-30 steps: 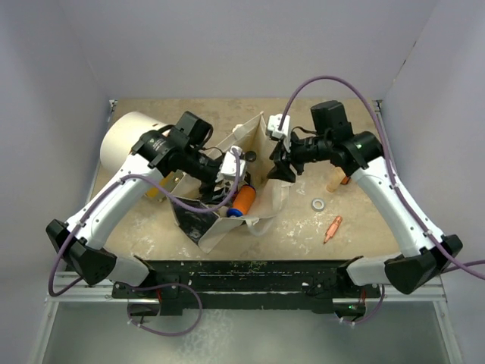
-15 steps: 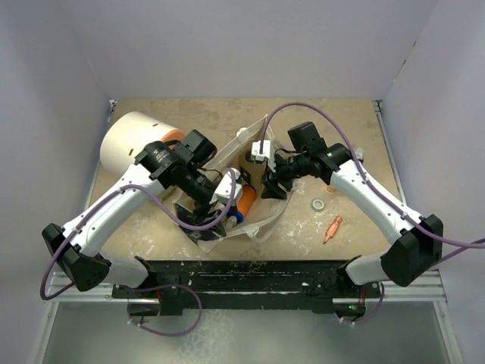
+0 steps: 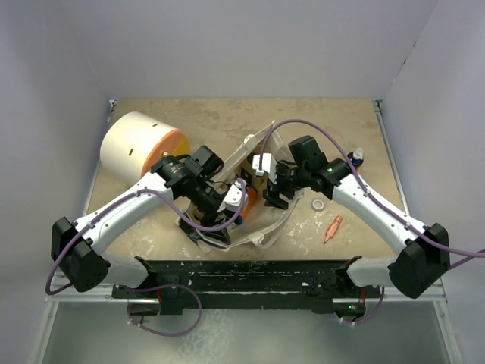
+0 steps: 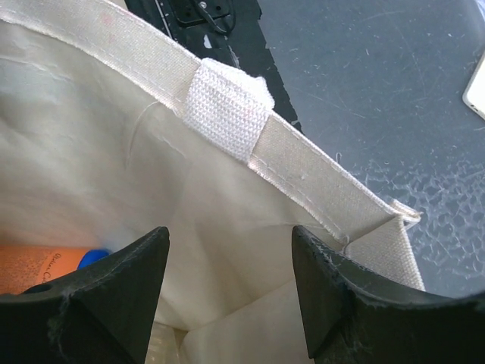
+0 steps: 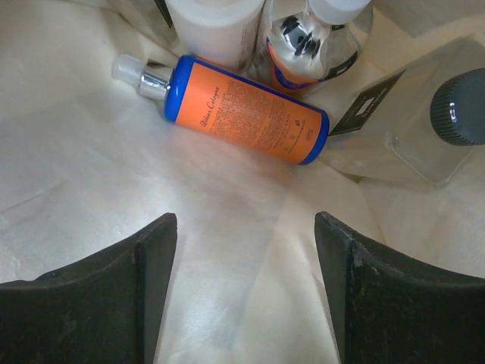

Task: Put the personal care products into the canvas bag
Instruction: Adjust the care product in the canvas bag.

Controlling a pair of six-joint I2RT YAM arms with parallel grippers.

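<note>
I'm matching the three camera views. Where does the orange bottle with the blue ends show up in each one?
Top external: the orange bottle is a small orange sliver near the centre, deep in the bag and mostly hidden.
Left wrist: bottom left corner, only part of it in the picture.
Right wrist: upper centre, lying on its side in full view.
Shared landmark: the canvas bag, whose cream cloth surrounds the bottle in every view.

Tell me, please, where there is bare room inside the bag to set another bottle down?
The stretch of bare canvas inside the canvas bag on the near side of the lying orange bottle is free. Beyond it is crowded: the white bottle, a silver-topped bottle and the clear dark-capped bottle sit packed together.
</note>
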